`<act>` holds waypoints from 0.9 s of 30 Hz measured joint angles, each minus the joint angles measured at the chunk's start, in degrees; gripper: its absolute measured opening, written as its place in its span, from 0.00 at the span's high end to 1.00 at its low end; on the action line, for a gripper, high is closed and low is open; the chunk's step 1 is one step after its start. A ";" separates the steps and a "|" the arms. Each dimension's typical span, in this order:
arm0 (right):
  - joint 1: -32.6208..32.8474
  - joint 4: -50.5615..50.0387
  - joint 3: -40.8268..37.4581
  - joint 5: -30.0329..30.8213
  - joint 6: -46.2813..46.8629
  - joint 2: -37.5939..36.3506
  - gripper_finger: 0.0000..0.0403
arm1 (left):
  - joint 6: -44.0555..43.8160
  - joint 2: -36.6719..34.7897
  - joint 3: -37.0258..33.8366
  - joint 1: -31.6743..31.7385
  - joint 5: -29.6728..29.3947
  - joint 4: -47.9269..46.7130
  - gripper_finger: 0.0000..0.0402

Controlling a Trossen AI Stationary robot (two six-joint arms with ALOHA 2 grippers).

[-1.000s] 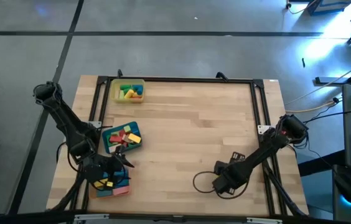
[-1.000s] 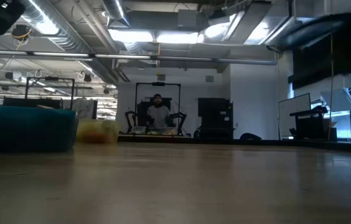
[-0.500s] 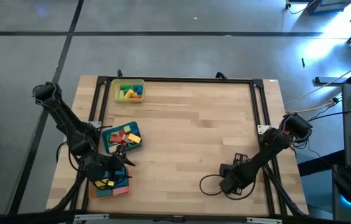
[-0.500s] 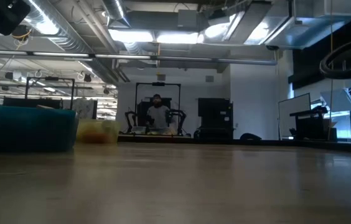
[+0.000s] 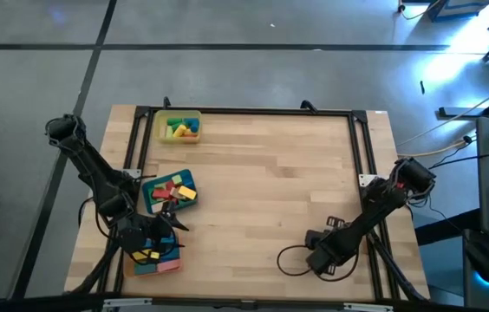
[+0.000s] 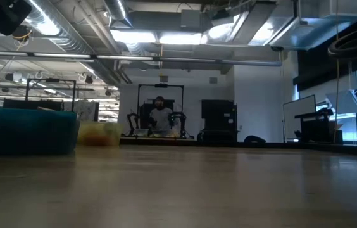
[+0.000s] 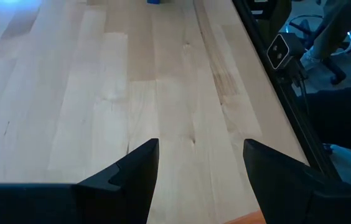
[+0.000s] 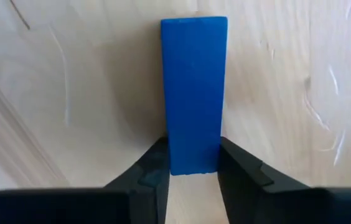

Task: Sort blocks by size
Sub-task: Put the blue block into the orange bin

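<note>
Right now the right gripper [image 8: 191, 171] has its two dark fingers [image 8: 154, 165] pressed against the long sides of a blue block [image 8: 193, 93], pinching its near end while the rest of the block reaches forward beyond the fingertips, lying flat on the pale wooden worktop [image 8: 287, 74]. From above, this gripper [image 5: 324, 258] sits low over the worktop's near right part, with a loop of black cable just beside it. The left gripper [image 7: 200, 165] holds its fingers [image 7: 135, 171] spread wide with only bare worktop between them; seen from above it hovers [image 5: 145, 241] over an orange tray [image 5: 162, 266] holding a few blocks at the near left corner. Just beyond those fingers stands a blue tray [image 5: 168, 191] filled with red, yellow and green blocks [image 5: 173, 191]. Farther beyond, at the far left corner, a yellow tray [image 5: 179, 127] holds more blocks [image 5: 180, 130] in green, yellow and orange.
</note>
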 joint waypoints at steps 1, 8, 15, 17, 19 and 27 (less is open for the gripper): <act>0.00 -0.01 0.37 0.16 0.52 0.08 0.74 | 0.00 0.00 0.01 0.00 0.01 0.07 0.46; -0.20 -1.02 6.67 7.77 3.66 0.83 0.74 | 0.32 0.57 0.01 0.00 -2.29 1.77 0.46; 0.33 9.94 10.54 23.71 3.34 0.55 0.74 | 5.41 7.33 0.03 0.77 -5.30 11.61 0.46; 0.17 15.43 10.48 29.21 1.59 0.57 0.74 | 6.01 9.71 0.03 1.52 -5.31 14.58 0.46; 0.07 21.60 10.49 35.33 -0.57 0.83 0.73 | 6.07 12.04 0.05 2.51 -5.28 17.43 0.46; -0.74 47.05 10.52 47.56 -18.58 3.97 0.73 | 8.07 16.72 0.03 8.72 -0.56 27.12 0.41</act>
